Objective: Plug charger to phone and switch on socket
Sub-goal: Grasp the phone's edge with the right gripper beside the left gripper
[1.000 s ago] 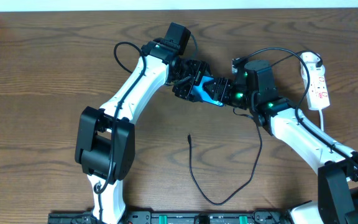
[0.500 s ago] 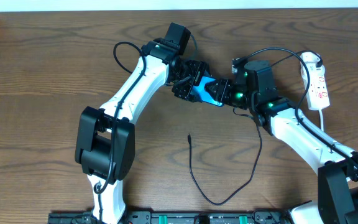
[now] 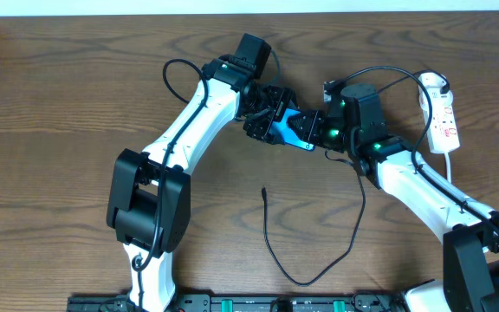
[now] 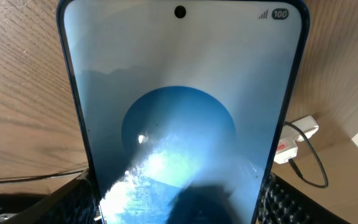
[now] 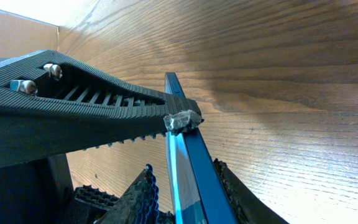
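Seen from overhead, my left gripper (image 3: 274, 120) and right gripper (image 3: 310, 132) meet at the phone (image 3: 287, 129) toward the far side of the table (image 3: 76, 104). The charger (image 3: 268, 238) lies loose nearer me, and the socket (image 3: 444, 117) sits far right. Through the left wrist, ribbed fingers (image 4: 73, 199) flank the blue screen, clamped on its long edges. Through the right wrist, one finger (image 5: 104, 106) touches the phone's thin edge; whether that gripper grips, I cannot tell.

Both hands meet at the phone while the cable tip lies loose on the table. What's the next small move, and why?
Probably the right hand should close firmly on the phone, whose thin edge sits between its fingers; the left hand already grips its sides, and the charger tip lies untouched.
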### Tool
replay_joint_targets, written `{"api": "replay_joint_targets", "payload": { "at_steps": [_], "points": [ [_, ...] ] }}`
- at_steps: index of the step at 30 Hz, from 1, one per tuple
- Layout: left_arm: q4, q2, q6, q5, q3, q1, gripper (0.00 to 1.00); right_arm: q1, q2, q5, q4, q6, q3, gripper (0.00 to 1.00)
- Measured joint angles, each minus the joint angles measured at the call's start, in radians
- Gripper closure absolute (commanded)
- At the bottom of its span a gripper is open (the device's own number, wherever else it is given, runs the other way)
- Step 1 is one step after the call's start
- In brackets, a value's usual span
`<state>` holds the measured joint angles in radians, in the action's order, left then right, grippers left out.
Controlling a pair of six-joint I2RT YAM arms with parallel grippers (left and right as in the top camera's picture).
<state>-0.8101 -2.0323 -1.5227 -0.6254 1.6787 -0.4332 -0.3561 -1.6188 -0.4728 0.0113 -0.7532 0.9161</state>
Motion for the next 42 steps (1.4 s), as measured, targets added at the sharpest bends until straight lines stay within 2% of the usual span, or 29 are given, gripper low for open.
{"api": "replay_joint_targets", "payload": {
  "at_steps": [14, 18, 26, 27, 29, 30, 36, 42],
  "points": [
    [0.0, 0.0, -0.011, -0.008, 0.0, 0.001, 0.93, 0.0, 0.0, 0.01, 0.0, 0.0, 0.0, 0.87],
    [0.0, 0.0, -0.012, -0.008, 0.0, 0.001, 0.92, 0.0, 0.0, 0.011, 0.0, -0.001, 0.0, 0.99],
    [0.003, 0.0, -0.018, -0.008, 0.0, 0.001, 0.91, 0.0, 0.0, 0.017, 0.0, -0.007, 0.0, 0.99],
    [0.003, 0.0, -0.019, -0.008, 0.0, 0.001, 0.73, 0.0, 0.0, 0.017, 0.0, -0.007, 0.0, 0.99],
    [0.003, 0.0, -0.019, -0.008, 0.0, 0.001, 0.23, 0.0, 0.0, 0.017, 0.0, -0.005, 0.0, 0.99],
    [0.003, 0.0, -0.016, -0.008, 0.0, 0.001, 0.1, 0.0, 0.0, 0.017, 0.0, -0.005, 0.0, 0.99],
    [0.006, 0.0, 0.024, -0.042, 0.001, -0.001, 0.09, 0.019, -0.001, 0.011, -0.013, -0.004, 0.0, 0.99],
    [0.023, 0.003, 0.095, -0.054, 0.001, 0.019, 0.09, 0.118, -0.002, -0.021, -0.045, -0.039, 0.0, 0.99]
  ]
}}
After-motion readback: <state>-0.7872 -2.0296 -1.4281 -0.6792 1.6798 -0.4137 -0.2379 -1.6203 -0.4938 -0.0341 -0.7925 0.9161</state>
